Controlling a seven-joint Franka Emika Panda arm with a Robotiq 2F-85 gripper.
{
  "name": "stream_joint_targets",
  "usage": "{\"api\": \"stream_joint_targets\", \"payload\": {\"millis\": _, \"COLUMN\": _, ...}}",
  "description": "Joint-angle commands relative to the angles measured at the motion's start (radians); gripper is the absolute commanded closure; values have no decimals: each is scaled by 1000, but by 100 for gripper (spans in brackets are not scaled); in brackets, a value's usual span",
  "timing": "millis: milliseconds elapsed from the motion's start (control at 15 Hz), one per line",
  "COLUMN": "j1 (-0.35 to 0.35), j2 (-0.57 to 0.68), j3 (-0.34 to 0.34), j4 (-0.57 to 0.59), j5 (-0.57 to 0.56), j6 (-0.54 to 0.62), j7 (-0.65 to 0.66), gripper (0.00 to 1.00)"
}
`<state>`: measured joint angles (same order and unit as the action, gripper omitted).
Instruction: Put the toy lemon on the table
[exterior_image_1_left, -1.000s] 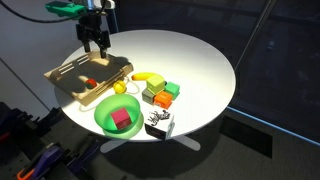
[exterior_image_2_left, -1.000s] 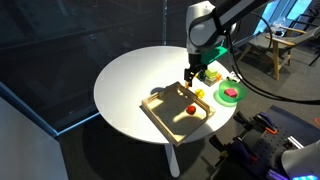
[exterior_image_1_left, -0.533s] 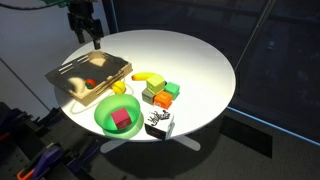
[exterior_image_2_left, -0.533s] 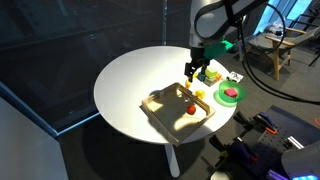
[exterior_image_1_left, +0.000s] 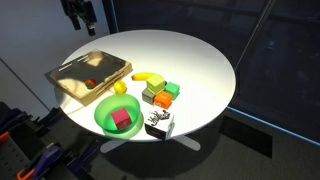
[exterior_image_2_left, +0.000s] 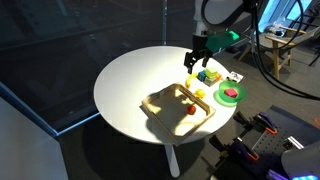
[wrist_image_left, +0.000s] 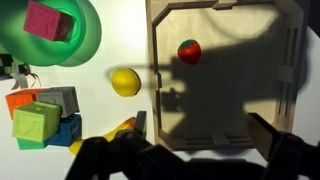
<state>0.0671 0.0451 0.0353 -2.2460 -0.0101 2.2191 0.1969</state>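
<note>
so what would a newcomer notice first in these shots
The bright green bowl holding a pink cube at the table edge grabs the eye first. Beside it, the toy lemon sits on the white top just outside the wooden tray, which holds a small red toy fruit.

Both exterior cams are sitting well back and high, looking down at the whole table (exterior_image_1_left: 195, 55) from different sides. The wrist cam is hanging close above, staring straight down at the tray (wrist_image_left: 230, 100) and toy lemon (wrist_image_left: 125, 82), which all three are catching.
</note>
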Motion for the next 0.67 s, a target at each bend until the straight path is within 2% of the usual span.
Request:
{"api": "stream_joint_targets", "payload": {"millis": 0, "j1": 1, "j2": -57, "j3": 8, "j4": -15, "j5": -26, "j6": -9, "j7": 55, "gripper": 0}}
{"api": "stream_joint_targets", "payload": {"millis": 600, "j1": 4, "j2": -143, "j3": 39, "j4": -15, "j5": -64, "j6": -89, "j7": 33, "gripper": 0}}
